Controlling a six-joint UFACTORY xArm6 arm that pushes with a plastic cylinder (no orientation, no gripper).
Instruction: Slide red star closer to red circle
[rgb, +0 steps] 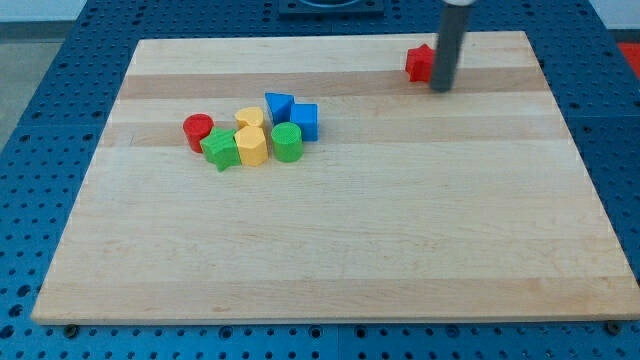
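Note:
The red star (419, 63) lies near the view's top right of the wooden board, partly hidden behind my rod. My tip (441, 88) rests on the board just to the star's right and slightly below it, touching or nearly touching it. The red circle (198, 130) stands far off toward the view's left, at the left end of a cluster of blocks.
Next to the red circle sit a green star (221, 148), two yellow blocks (251, 145) (250, 118), a green cylinder (287, 142), a blue triangle (279, 105) and a blue cube (305, 121). The board (330, 250) lies on a blue perforated table.

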